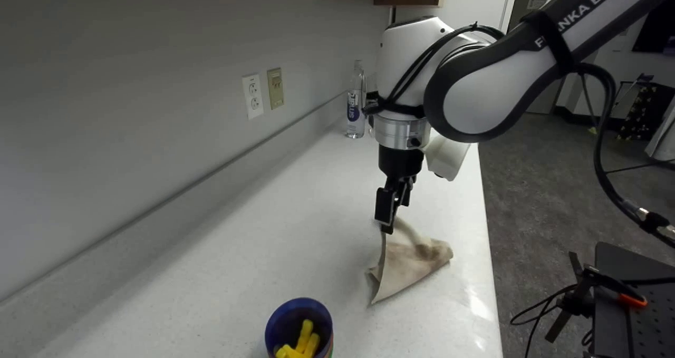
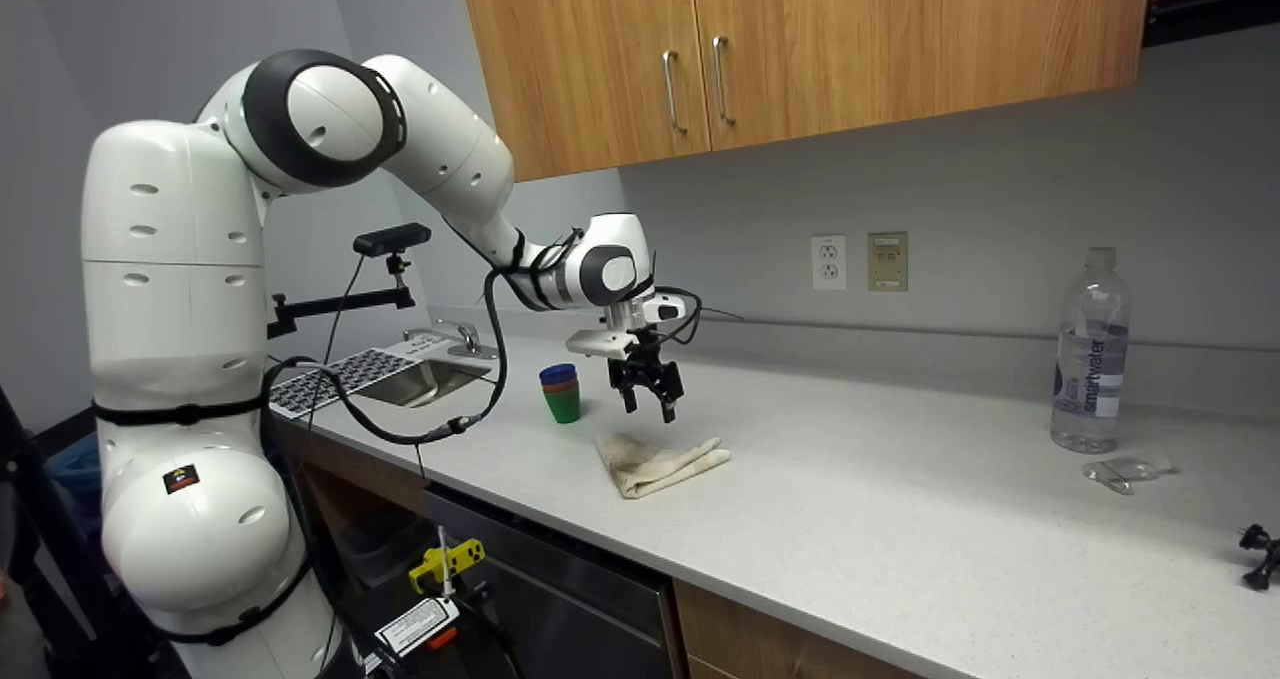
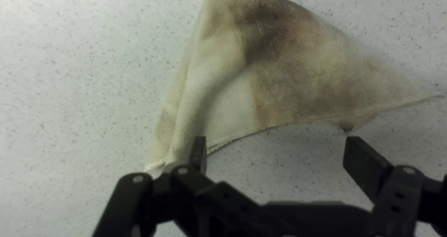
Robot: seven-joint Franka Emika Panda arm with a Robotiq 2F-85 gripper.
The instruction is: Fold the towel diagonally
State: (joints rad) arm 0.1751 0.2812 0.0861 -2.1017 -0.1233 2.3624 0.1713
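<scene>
Gripper (image 3: 277,151): black, jaws spread, above the edge of the towel (image 3: 297,80)
Towel: beige woven cloth, brown-smudged, roughly triangular, on speckled worktop (image 2: 850,519)
Arm (image 1: 490,92): white, lettered "FRANKA EMIKA", partly hidden
Bottle (image 2: 1090,359): clear, labelled "smartwater"
Cups (image 2: 561,395): stacked, blue uppermost

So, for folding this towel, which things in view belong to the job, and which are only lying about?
For the job:
towel
claw, open

Just lying about:
cup stack
yellow pieces inside it
smartwater bottle
clear item by the bottle
black part
</scene>
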